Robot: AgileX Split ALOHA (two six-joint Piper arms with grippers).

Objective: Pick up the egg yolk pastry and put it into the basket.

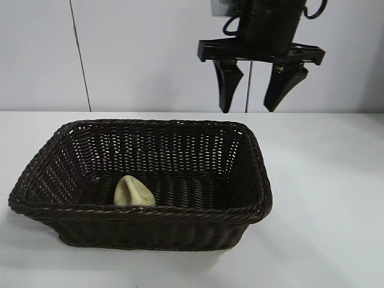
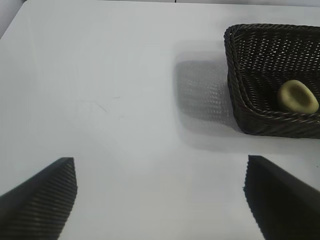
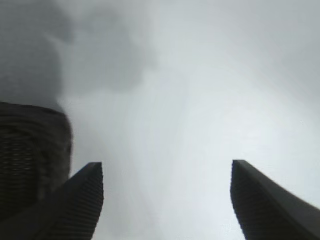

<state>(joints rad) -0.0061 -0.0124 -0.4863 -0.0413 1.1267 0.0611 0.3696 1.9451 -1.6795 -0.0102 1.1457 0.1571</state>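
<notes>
The egg yolk pastry (image 1: 134,192) lies on the floor of the basket (image 1: 252,157), low and off to the left of the right claw (image 1: 255,90), which hangs empty, fingers apart, above the basket's far right corner, nothing left to carry.

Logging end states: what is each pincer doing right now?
Left pincer: open, holding nothing, over bare table.
Right pincer: open, empty, raised above the basket; the egg yolk pastry lies inside it.
</notes>
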